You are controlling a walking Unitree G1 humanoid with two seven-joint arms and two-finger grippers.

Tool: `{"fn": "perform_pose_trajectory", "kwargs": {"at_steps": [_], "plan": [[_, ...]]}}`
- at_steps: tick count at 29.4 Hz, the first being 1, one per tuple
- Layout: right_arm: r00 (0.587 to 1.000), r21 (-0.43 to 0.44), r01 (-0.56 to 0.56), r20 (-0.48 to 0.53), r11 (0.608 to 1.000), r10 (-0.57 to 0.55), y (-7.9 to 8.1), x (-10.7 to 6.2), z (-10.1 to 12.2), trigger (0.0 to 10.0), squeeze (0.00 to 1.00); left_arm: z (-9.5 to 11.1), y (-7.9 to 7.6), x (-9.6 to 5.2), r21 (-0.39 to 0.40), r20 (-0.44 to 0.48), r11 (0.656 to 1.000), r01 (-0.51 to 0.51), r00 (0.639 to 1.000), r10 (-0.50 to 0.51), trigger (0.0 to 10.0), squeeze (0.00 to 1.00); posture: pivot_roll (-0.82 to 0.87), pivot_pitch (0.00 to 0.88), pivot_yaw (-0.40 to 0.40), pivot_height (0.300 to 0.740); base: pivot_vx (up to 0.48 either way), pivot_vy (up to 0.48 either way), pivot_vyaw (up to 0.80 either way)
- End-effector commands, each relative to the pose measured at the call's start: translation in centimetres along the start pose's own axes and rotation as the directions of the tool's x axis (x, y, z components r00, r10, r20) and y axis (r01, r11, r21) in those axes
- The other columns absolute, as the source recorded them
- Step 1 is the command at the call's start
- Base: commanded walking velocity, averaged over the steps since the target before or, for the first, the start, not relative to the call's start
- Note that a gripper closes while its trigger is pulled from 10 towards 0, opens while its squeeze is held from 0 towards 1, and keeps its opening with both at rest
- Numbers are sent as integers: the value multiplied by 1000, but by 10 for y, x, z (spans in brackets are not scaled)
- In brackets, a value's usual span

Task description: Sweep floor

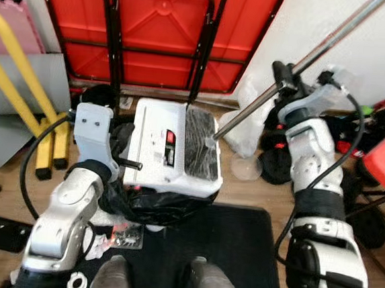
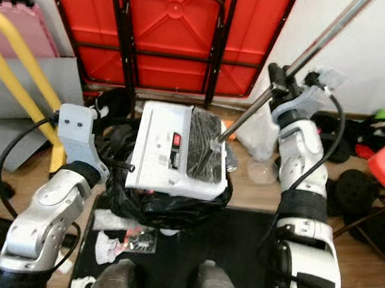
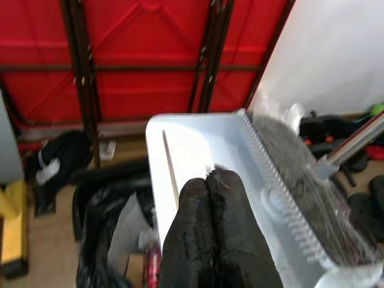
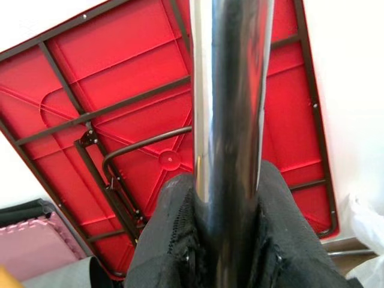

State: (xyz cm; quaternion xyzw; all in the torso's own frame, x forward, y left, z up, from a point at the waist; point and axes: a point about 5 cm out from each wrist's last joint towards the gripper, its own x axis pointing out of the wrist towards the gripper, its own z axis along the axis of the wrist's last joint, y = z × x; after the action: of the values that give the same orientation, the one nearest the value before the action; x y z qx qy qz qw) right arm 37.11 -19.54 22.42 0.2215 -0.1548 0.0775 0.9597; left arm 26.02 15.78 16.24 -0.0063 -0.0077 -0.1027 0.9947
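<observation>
the red folding table (image 1: 162, 27) leans folded against the wall, legs outward — stored, not in use. in front of it a white dustpan (image 1: 172, 149) is tilted over the mouth of a black bin bag (image 1: 153, 204), which reads as emptying sweepings into the bag. the broom head (image 1: 201, 148), dark bristles, lies flat in the pan's right half; my guess is it is there to be combed clean on the pan's teeth, or to push debris down.

the broom handle (image 1: 308, 56) runs up and to the right from the head. the right gripper (image 1: 284, 76) is clamped round that metal pole, both black fingers wrapped on it in the right wrist view. the left gripper (image 3: 210, 234) sits at the pan's left side with fingers pressed together; whether they pinch the pan's edge or a handle i cannot tell — the contact point is hidden below them.

hard to make out: what lies inside the bag, and any dust on the pan. the pole's top is cut off by the frame. small scraps (image 1: 120, 235) lie on the dark mat (image 1: 236, 256) near the robot's feet.
</observation>
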Motion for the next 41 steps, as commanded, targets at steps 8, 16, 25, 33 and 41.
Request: {"fn": "perform_pose_trajectory", "kwargs": {"at_steps": [8,16,25,33,41], "plan": [[999,-17,-1,47,1000,1,-2,3,18,10000,0,-1,-6,-19,-45,-43,999,-5,999,3,10000,0,-110,340,-177,733,78,0,0],[999,-130,-6,42,992,11,-1,16,31,10000,0,0,-7,-38,-41,-84,998,47,995,-50,10000,0,-106,388,-183,733,0,0,0],[997,-475,-56,13,878,71,30,61,53,10000,0,4,-16,-51,-40,-104,996,75,991,-79,10000,0,-87,441,-211,733,0,0,0],[983,-570,-147,10,808,186,71,82,70,10000,0,8,-19,-63,-49,-110,997,64,992,-69,10000,0,-77,469,-233,733,0,0,0],[957,-648,-221,1,729,291,109,92,77,10000,0,11,-20,-69,-41,-117,997,67,991,-72,10000,0,-79,487,-233,733,0,0,0]]}}
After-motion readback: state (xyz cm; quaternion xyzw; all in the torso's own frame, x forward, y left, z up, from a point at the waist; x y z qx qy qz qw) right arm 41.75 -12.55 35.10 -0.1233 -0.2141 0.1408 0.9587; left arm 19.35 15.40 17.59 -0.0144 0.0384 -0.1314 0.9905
